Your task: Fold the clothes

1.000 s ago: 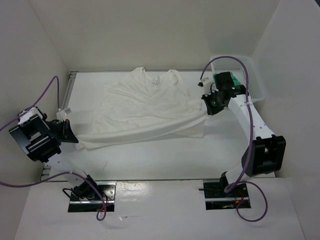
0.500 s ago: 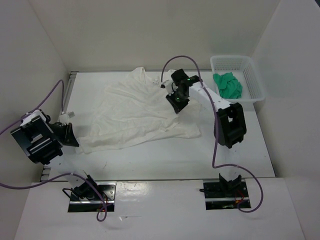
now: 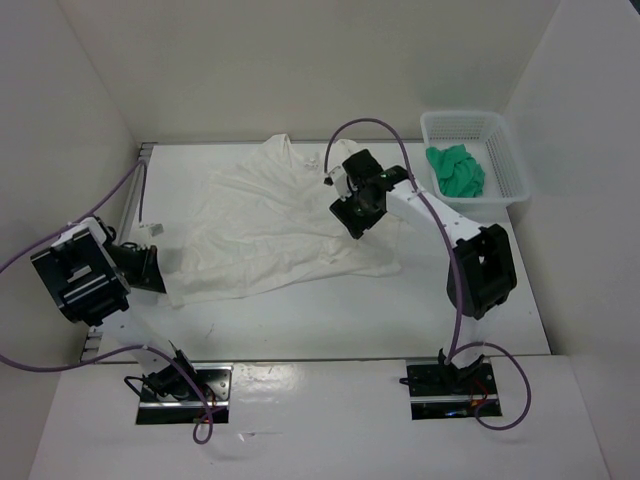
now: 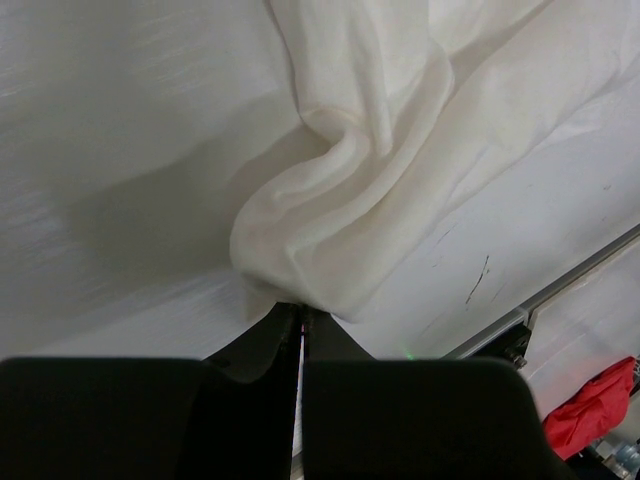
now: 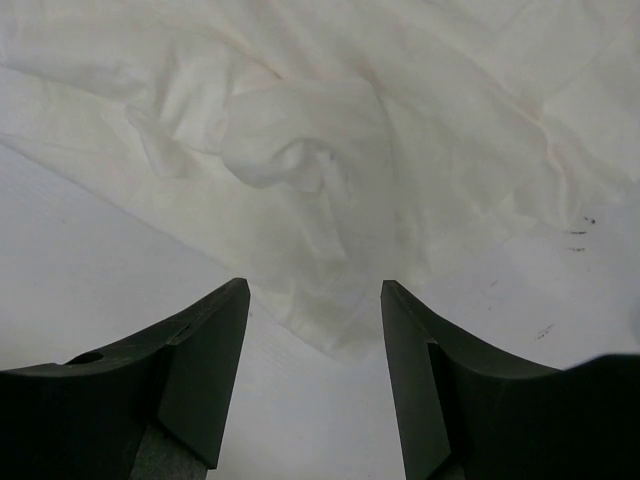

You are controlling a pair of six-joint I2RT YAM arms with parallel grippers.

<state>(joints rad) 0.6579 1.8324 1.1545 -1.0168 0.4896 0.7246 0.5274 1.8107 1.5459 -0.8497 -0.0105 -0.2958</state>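
Only the left wrist view shows the left gripper point(image 4: 301, 318) pinched shut on the white garment's point(image 4: 340, 240) bunched edge. The right wrist view shows the right gripper point(image 5: 315, 300) spread apart above it.

Table point(image 3: 330, 310), white: one white garment point(image 3: 260, 230), spread beneath right gripper point(image 3: 356, 220), corner at left gripper point(image 3: 165, 280); one mesh basket point(image 3: 513, 165), well right of right gripper

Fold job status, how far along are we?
Early. Done: white garment lies spread but wrinkled, right edge bunched inward, no clean fold. In hand: left gripper pinches its near-left corner; right gripper open above it, holding nothing. Left: all the actual folds.
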